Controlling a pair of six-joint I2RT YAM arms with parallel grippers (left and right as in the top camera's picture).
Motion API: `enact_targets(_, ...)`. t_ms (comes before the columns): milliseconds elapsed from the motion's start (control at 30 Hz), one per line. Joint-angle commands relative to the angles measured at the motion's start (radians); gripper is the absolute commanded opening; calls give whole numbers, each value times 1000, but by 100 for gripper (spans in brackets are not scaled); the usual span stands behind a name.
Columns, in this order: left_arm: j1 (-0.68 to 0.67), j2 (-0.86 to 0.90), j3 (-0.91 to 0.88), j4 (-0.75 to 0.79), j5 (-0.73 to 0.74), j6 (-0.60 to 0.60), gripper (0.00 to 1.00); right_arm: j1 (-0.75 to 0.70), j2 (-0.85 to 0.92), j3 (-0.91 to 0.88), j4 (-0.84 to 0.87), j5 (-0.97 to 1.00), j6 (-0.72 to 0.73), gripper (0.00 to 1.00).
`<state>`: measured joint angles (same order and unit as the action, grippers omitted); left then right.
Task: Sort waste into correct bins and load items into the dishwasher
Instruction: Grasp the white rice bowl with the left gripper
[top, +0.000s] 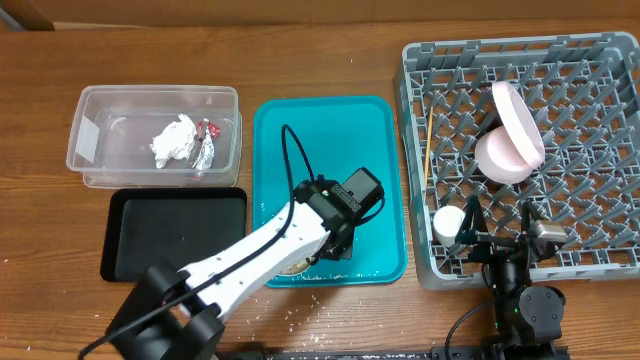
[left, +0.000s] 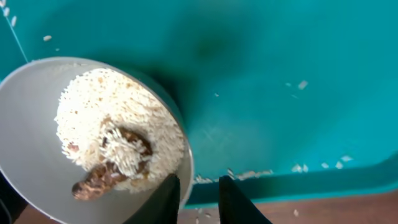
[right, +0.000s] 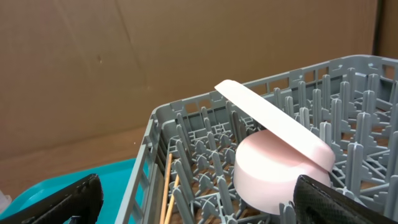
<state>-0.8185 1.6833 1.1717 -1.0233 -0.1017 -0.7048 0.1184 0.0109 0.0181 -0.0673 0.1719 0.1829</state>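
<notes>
My left gripper (top: 322, 252) (left: 198, 200) is closing on the rim of the cream bowl (left: 28, 130), at the front of the teal tray; one finger is inside, one outside. The bowl holds white rice (left: 118, 112) and brown food scraps (left: 106, 174). In the overhead view the arm hides most of the bowl (top: 292, 266). The napkin (top: 173, 138) and foil wrapper (top: 207, 148) lie in the clear tub (top: 88, 150). The black tray (top: 175, 238) is bare. The plate (top: 520, 120) (right: 273, 118), pink bowl (top: 498, 162) (right: 273, 177) and chopsticks (top: 428, 145) (right: 166, 193) are in the grey rack (top: 600, 60) (right: 186, 115). My right gripper (top: 490, 238) (right: 199, 202) is open over the rack's front.
The teal serving tray (top: 320, 130) (left: 280, 74) lies between the tub and the rack, with loose rice grains on it. More grains lie on the table in front of it (top: 300, 315). A small white round thing (top: 449, 221) sits in the rack's front left corner.
</notes>
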Motion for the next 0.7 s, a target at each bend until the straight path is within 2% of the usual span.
enact_targets(0,0,83,-11,27,-87,-24,24,-2,-8,-10,6,0,3,100)
enact_targets(167,0,142,-11,84,-105,6,21,-2,-8,-10,6,0,3,100)
enact_targets(200,1,142,-11,85,-108,6,18,-2,-8,-10,6,0,3,100)
enact_targets(267,1,142,-11,90,-116,6,4,-2,-8,-10,6,0,3,100)
enact_targets(467,14,103,33,62,-85,61,4,-2,-8,-10,6,0,3,100)
enact_targets(567,48,-3,77,24,19,132,4,-2,-8,-10,6,0,3,100)
enact_targets(667,120,-166,79,2,44,140,4,-2,-8,-10,6,0,3,100)
